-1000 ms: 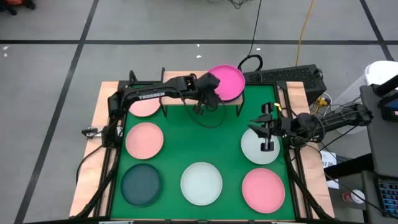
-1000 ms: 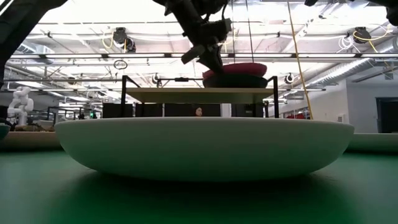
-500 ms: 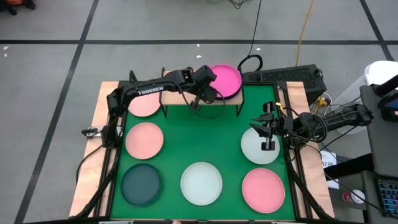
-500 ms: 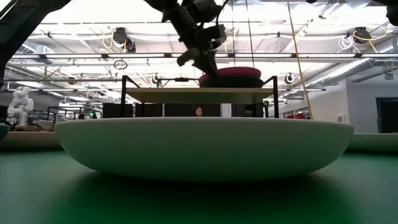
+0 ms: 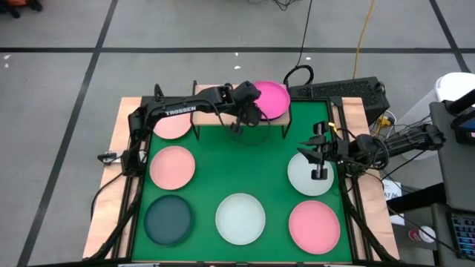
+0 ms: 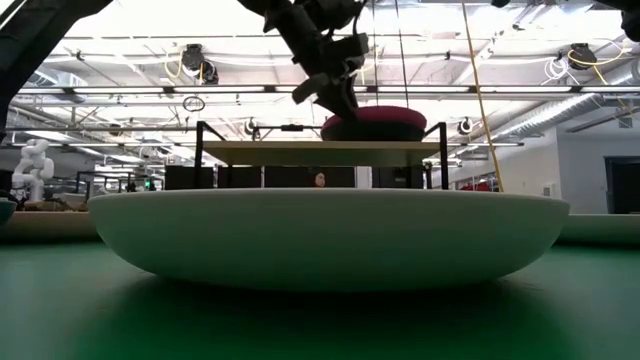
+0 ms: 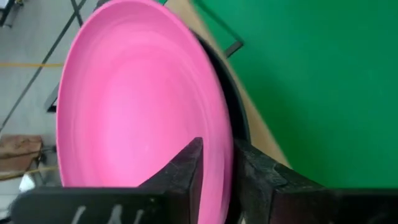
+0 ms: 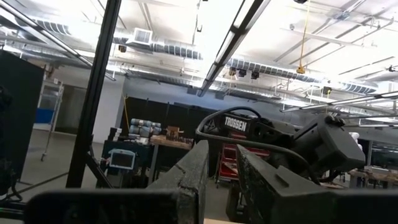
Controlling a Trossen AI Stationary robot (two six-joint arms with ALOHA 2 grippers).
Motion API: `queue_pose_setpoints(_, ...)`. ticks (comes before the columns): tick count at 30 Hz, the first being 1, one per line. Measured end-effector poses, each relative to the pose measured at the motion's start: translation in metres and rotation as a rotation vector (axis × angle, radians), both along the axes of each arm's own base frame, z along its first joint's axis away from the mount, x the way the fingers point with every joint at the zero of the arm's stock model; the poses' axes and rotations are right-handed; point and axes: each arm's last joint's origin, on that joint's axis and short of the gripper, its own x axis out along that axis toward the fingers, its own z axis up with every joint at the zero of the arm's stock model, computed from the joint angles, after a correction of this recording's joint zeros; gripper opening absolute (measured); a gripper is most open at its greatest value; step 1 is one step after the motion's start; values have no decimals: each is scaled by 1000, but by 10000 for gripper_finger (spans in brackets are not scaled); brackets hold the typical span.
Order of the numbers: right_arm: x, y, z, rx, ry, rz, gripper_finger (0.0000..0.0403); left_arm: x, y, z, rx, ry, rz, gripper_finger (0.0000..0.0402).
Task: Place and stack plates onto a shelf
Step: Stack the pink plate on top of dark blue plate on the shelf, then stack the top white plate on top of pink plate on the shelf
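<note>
My left gripper (image 5: 251,100) reaches over the shelf (image 6: 300,152) and is letting go of the magenta plate (image 5: 273,96). That plate lies on a dark teal plate (image 6: 372,131) at the shelf's right end. A light pink plate (image 5: 171,127) rests on the mat left of the shelf. My right gripper (image 5: 320,172) hovers over a pale mint plate (image 5: 306,179) on the green mat, with its fingers nearly together and nothing between them. Four more plates lie flat on the mat: light pink (image 5: 172,166), dark teal (image 5: 168,219), mint (image 5: 240,218) and pink (image 5: 314,225). My left gripper straddles the magenta plate's rim (image 7: 219,134) on the side toward the table's left. One finger (image 7: 183,171) is over the plate's inside and the other (image 7: 252,177) is outside the rim. The fingers slant down from the left. The plate lies about level on the dark teal plate (image 7: 239,124).
The green mat (image 5: 245,163) covers most of the table. The shelf's black wire legs (image 6: 205,160) stand at its two ends. A keyboard (image 5: 341,90) and cables lie beyond the right edge. In the low view the mint plate (image 6: 320,235) fills the foreground.
The magenta plate was tilted, its right side raised above the dark teal plate; it has come down and now lies level on it. My left gripper lowered with it, shifted slightly toward the far edge and began to open at the rim.
</note>
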Motion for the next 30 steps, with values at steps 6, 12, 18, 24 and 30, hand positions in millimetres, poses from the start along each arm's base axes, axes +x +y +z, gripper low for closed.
queue_pose_setpoints(6, 0, 0, 0, 0, 3, -1, 68, -1, 1, 0, 1, 1, 71, 98)
queue_pose_setpoints(12, 0, 0, 0, 0, 3, -1, 68, 1, -5, 0, 36, 15, 86, 154)
queue_pose_setpoints(18, 0, 0, -1, -1, 9, -1, 68, -4, -13, 18, 60, -42, 69, 189)
queue_pose_setpoints(24, 1, 0, -1, -2, 13, -2, 68, -21, -24, 53, 40, -148, 104, 191)
queue_pose_setpoints(30, 1, 0, -2, -3, 18, -2, 68, -52, -39, 97, -80, -292, 157, 191)
